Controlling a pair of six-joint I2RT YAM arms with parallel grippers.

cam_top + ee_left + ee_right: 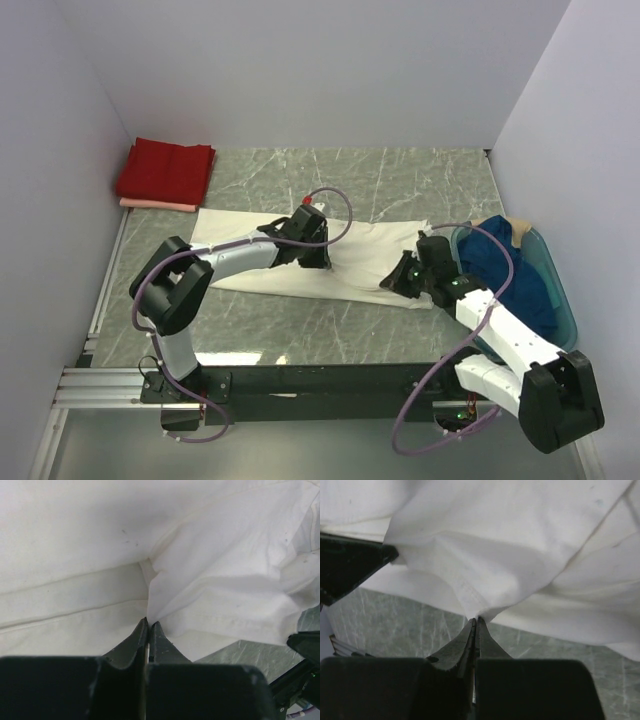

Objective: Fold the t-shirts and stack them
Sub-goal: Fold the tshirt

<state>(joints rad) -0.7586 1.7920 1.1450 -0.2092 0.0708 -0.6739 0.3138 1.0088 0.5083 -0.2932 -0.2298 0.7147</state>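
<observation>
Currently both arms are on the cream-white t-shirt (365, 250), which lies spread across the middle of the table (400, 175). Left gripper (149, 622) is clenched on a pinch of fabric mid-shirt, where a seam meets a crease. Right gripper (475, 620) is clenched on the hem at the near-right edge, with cloth tenting up from the tips. Two spaced pinch points on one garment are likely there so the edge lifts evenly and folds over without bunching. Red t-shirt (165, 168) sits folded in the far-left corner on top of the pale pink t-shirt (155, 204). That looks like the stack spot, well apart from the work area. Dark blue t-shirt (505, 265) is heaped in the teal basket (560, 290) beside the right arm, apparently waiting. Judged: two done, white in hand, blue to go.
</observation>
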